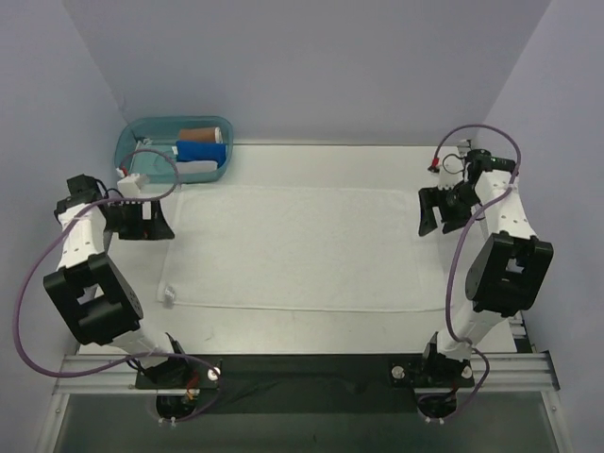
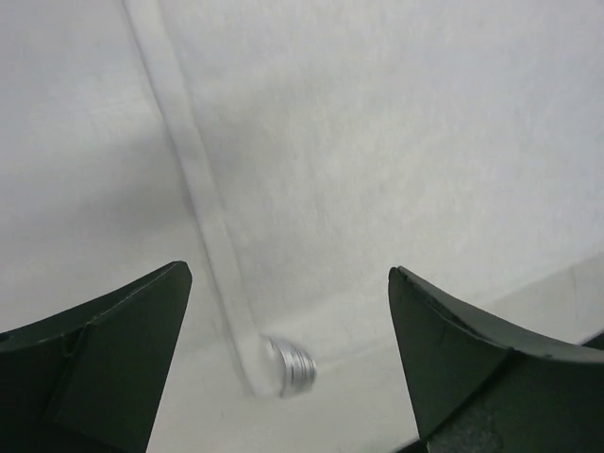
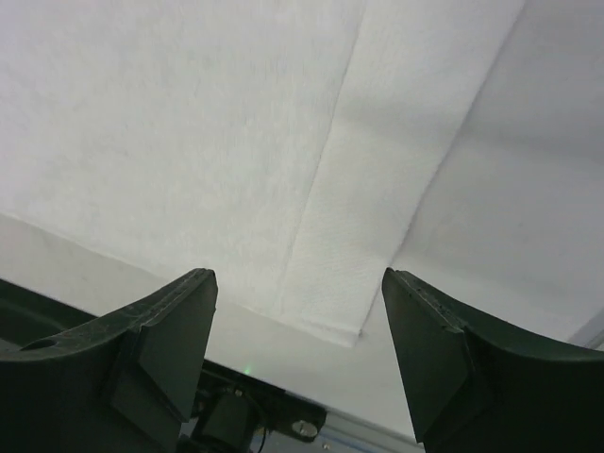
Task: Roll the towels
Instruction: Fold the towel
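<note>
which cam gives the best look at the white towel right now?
Top external: it shows the white towel spread flat, with nearly its whole outline in frame. The left wrist view catches only one hemmed edge running down to a corner. The right wrist view also shows just a hemmed edge and a corner, close up.

In the left wrist view the white towel (image 2: pixel 377 142) is running off the top and right edges. A small ribbed object (image 2: pixel 291 368) at its corner is blurring too much to name, possibly a metal cap. The bottom edge is cropping both fingers (image 2: pixel 94 359) of the left tool (image 2: pixel 290 272). From above, the teal bin (image 1: pixel 132 142) is holding its rolled cloths (image 1: pixel 200 151).
</note>
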Controlling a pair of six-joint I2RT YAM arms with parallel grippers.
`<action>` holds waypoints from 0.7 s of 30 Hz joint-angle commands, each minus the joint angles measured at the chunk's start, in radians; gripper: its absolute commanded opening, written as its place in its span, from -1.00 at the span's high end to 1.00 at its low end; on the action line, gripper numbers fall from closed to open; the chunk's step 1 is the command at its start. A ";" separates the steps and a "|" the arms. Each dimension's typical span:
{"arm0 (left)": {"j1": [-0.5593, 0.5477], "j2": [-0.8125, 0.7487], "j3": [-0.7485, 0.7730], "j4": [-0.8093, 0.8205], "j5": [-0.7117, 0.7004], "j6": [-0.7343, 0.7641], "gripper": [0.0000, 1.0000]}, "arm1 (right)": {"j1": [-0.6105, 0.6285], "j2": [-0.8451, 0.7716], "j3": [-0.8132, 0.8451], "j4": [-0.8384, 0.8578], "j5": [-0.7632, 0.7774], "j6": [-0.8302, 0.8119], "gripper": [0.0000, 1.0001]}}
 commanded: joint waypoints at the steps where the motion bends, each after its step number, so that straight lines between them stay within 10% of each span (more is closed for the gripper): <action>1: 0.003 -0.009 0.049 0.351 0.153 -0.276 -0.95 | -0.004 0.064 0.159 -0.017 -0.074 0.074 -0.46; 10: -0.152 0.194 0.047 1.025 -0.103 -0.665 -0.64 | -0.017 0.436 0.644 0.087 -0.027 0.320 -0.30; 21: -0.279 0.433 0.176 0.986 -0.322 -0.596 -0.02 | -0.002 0.621 0.739 0.153 -0.033 0.397 0.02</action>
